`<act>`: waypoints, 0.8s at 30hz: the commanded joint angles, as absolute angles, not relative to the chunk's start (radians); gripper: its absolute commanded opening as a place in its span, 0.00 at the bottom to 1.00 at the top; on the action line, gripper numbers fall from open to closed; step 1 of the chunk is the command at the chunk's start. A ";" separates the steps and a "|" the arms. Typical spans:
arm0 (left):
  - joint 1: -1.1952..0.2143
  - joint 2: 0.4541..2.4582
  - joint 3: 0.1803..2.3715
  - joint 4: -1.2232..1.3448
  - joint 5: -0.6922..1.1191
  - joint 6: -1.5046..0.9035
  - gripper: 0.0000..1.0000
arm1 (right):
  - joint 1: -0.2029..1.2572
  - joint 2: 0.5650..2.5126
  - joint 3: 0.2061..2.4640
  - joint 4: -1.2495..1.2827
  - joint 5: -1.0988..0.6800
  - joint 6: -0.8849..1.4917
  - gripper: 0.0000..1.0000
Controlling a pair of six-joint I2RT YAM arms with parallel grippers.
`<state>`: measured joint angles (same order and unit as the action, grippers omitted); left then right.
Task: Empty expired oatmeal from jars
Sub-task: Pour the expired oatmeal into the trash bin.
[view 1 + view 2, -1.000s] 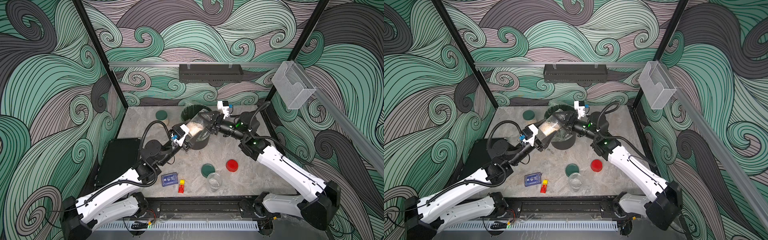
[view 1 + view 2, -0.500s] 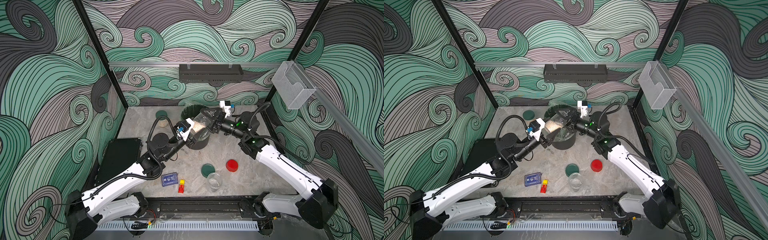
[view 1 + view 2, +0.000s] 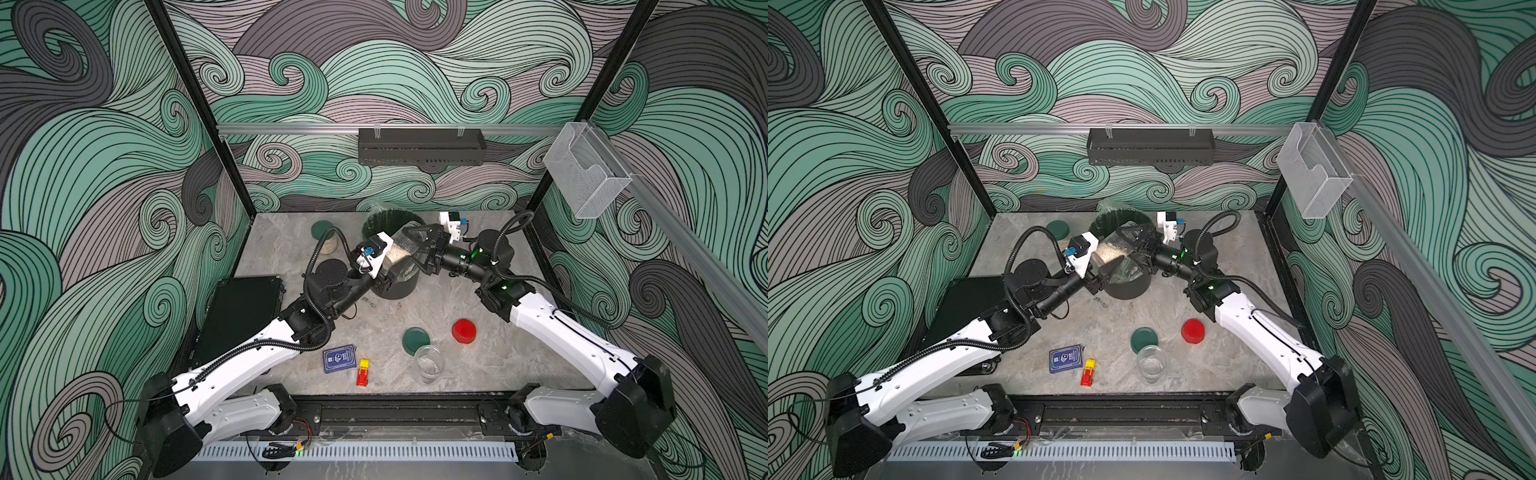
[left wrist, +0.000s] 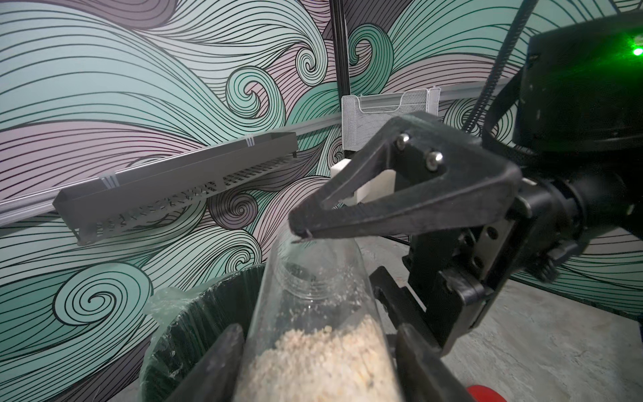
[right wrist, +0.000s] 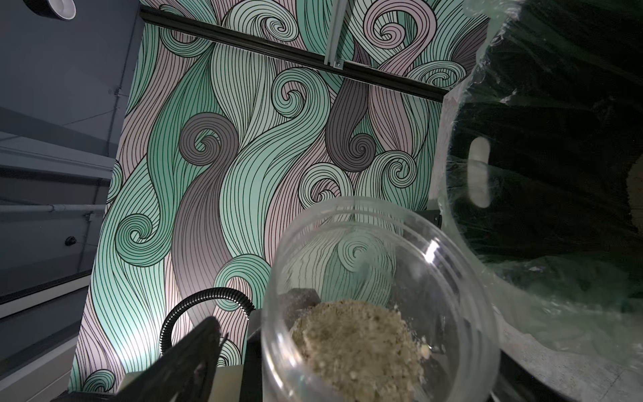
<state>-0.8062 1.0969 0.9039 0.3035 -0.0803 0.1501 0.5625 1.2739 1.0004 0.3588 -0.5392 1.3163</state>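
The left end effector (image 4: 315,348) pinched the base of the open clear jar (image 4: 313,278), which was tilted over the lined black bin (image 4: 181,330). The oatmeal (image 4: 323,362) was heaped at the gripped end. The right end effector (image 3: 417,248) stood spread wide, flanking the jar's mouth.
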 commanded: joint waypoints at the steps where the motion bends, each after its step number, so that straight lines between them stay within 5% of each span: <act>1: -0.798 1.106 0.961 0.317 -0.104 0.117 0.00 | 0.560 1.245 0.992 0.354 -0.547 1.294 0.99; 24: -0.783 1.200 1.124 0.078 -0.234 0.013 0.00 | 0.519 1.077 0.913 0.175 -0.535 1.121 0.99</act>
<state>-0.7876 1.2011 1.0698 0.1043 -0.1959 0.0502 0.5285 1.1019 0.9268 0.2008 -0.5327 1.1698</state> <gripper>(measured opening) 0.645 0.991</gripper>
